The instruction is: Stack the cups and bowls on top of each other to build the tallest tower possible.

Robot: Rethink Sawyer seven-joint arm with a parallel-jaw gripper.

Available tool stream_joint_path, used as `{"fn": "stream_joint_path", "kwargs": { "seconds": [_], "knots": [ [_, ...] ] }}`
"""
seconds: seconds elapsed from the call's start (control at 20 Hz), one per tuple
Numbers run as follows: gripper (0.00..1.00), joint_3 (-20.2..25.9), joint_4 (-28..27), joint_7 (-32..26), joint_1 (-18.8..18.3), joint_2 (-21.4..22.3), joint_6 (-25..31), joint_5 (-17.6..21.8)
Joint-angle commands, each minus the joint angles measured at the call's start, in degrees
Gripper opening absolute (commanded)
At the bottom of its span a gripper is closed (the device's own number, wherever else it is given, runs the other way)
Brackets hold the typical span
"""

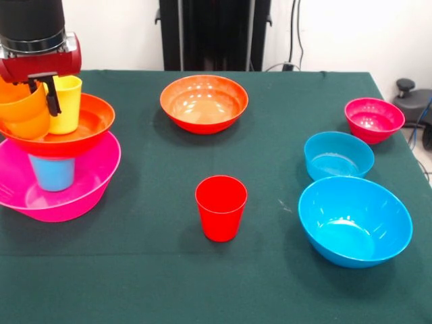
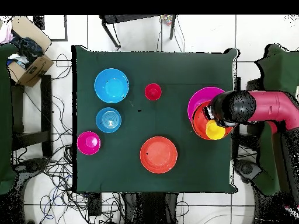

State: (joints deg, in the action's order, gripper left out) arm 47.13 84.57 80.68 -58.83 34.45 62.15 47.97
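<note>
pinching the orange cup [image 1: 25,111], pincer [image 1: 42,94] above the tower's orange-red bowl [image 1: 88,128]

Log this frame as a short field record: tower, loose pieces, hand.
tower: pink bowl at base, light blue cup inside it, orange-red bowl above, yellow cup and orange cup in that bowl
loose bowls: second orange-red bowl, large blue bowl, small blue bowl, magenta bowl
loose cups: red cup
hand: at the orange cup; grip unclear
</note>
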Motion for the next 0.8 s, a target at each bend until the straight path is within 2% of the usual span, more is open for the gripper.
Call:
{"fn": "stream_joint_path", "kwargs": {
  "seconds": [0.05, 0.8],
  "knots": [
    [0.00, -0.13, 2.40, -12.39, 2.12, -0.91, -1.70, -0.02],
    [0.00, -0.58, 2.07, -11.34, 2.99, -1.39, -2.35, -0.22]
  ]
}}
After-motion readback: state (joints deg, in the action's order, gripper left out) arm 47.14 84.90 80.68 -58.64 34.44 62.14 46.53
